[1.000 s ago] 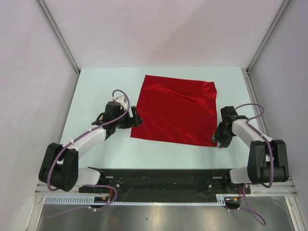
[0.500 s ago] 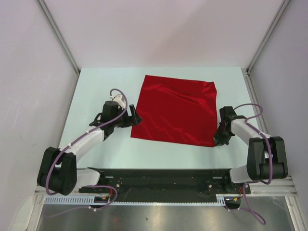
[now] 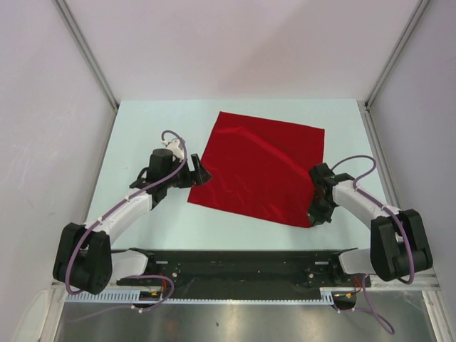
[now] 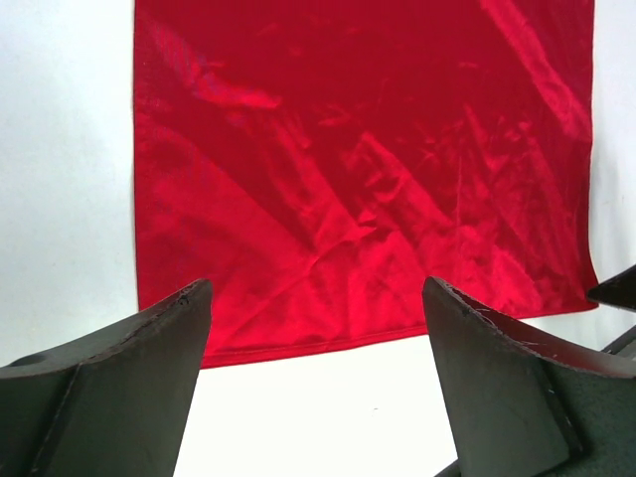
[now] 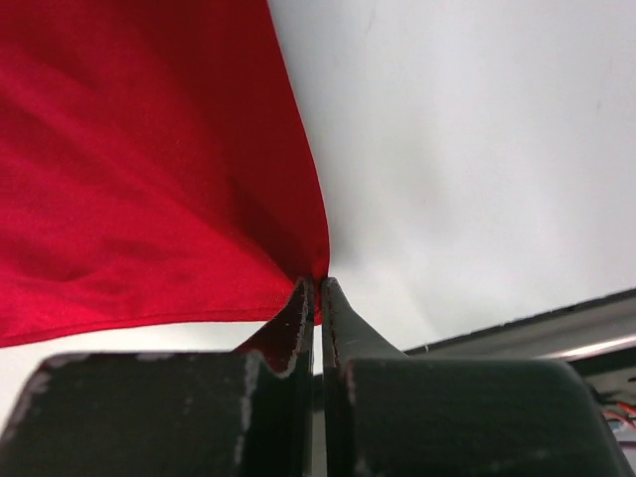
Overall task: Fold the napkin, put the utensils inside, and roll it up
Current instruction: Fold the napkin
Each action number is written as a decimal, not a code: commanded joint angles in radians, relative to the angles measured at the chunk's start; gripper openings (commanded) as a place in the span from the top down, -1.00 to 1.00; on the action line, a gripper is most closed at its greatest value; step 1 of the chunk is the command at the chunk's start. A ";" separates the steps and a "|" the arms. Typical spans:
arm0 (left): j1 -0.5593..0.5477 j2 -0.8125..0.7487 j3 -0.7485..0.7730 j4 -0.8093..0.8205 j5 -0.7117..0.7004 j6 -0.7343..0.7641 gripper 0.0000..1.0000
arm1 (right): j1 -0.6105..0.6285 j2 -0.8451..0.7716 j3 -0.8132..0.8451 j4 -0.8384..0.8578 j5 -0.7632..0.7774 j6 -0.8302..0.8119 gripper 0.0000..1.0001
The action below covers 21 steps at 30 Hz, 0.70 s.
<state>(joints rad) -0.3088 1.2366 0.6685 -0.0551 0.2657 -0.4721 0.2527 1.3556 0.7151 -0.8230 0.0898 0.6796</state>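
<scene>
The red napkin (image 3: 260, 167) lies spread on the pale table, its near right corner lifted. My right gripper (image 3: 311, 217) is shut on that corner; in the right wrist view the cloth (image 5: 149, 159) runs up and left from my closed fingertips (image 5: 303, 298). My left gripper (image 3: 201, 173) is open and empty at the napkin's left edge. In the left wrist view the napkin (image 4: 358, 169) fills the frame beyond the two wide-apart fingers (image 4: 119, 388), its hem just ahead of them. No orange utensils are in view.
The table (image 3: 149, 128) is walled by grey panels left, right and behind. A black rail (image 3: 235, 260) with the arm bases runs along the near edge; it shows in the right wrist view (image 5: 537, 323) too.
My right gripper has moved left and toward the near edge, closed on the napkin's near right corner and dragged it. The cloth is now skewed and smoother. My left gripper barely moved.
</scene>
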 commanded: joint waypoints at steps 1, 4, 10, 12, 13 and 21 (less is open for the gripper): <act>0.008 -0.051 0.000 0.017 -0.022 0.000 -0.82 | 0.025 -0.050 0.001 -0.077 0.033 0.066 1.00; 0.014 -0.063 -0.006 0.009 -0.058 0.010 -0.83 | 0.026 -0.050 0.017 -0.084 0.034 0.055 0.93; 0.042 -0.091 -0.020 -0.009 -0.092 0.020 -0.83 | 0.026 -0.049 0.073 -0.097 0.047 0.020 0.69; 0.042 -0.100 -0.024 -0.009 -0.076 0.018 -0.83 | 0.026 -0.044 0.078 -0.094 0.044 0.005 0.41; 0.042 -0.103 -0.024 -0.014 -0.069 0.018 -0.83 | 0.026 -0.041 0.073 -0.094 0.042 0.003 0.32; 0.042 -0.138 0.048 -0.138 0.052 0.041 -0.84 | 0.026 -0.081 0.018 -0.082 0.031 0.023 0.23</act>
<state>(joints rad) -0.2733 1.1439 0.6540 -0.1284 0.2447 -0.4660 0.2756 1.3170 0.7525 -0.8951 0.1085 0.6846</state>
